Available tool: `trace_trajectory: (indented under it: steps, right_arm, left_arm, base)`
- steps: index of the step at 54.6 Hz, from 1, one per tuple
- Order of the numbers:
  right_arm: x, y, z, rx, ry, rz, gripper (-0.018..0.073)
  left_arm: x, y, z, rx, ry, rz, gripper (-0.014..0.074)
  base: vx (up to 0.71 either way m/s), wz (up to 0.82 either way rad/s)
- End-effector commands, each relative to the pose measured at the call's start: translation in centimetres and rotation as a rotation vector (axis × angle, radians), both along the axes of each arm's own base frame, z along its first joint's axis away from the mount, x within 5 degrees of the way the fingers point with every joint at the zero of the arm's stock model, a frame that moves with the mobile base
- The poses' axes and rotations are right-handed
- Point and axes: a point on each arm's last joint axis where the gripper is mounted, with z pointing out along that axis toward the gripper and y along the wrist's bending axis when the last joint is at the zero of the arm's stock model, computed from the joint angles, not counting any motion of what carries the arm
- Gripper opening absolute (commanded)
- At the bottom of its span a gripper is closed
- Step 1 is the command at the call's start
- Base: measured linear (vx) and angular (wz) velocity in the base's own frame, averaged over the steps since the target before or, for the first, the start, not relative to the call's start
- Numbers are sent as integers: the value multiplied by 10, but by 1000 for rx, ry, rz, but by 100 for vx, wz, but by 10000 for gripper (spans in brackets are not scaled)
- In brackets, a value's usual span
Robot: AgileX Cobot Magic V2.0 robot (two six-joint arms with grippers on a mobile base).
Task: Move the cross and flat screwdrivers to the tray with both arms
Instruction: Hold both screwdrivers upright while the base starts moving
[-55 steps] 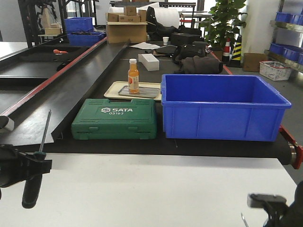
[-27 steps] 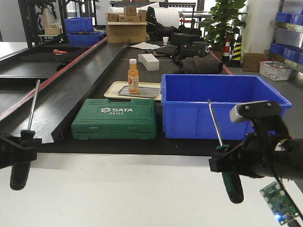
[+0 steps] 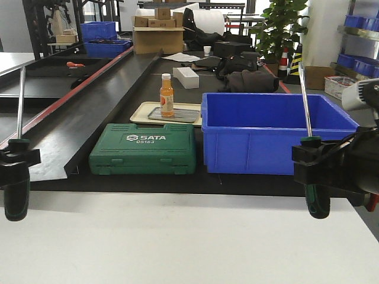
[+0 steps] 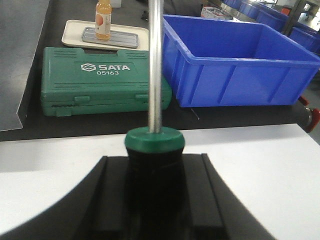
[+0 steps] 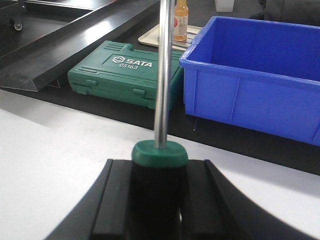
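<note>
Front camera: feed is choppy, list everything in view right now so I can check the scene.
Screwdrivers: two, black handles, green collars, silver shafts; upright, one far left, one far right.
Grey tray: one, on the cream tray, behind the case.
Bottle: one, orange, standing on the grey tray.
Tool case: one, green, on the black surface.
Crate: one, blue, right of the case.
Table: one, white, nearest.
Left tool: one, black, shut on a screwdriver.
Right tool: one, black, shut on a screwdriver.
</note>
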Motion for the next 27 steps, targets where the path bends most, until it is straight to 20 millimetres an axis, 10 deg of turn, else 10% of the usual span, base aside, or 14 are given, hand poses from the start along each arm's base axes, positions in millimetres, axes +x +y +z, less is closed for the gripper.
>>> trace_trajectory:
  steps: [1,27]
  right_arm:
    - [-5,-4,26,58,-138,-36,-8]
    - [-5,-17,29,92,-140,-98,-8]
  left_arm:
    - [-6,0,25,-57,-92,19,0]
    - [6,-16,43,-21,-135,-85,0]
  base:
    - [0,0]
    - [0,0]
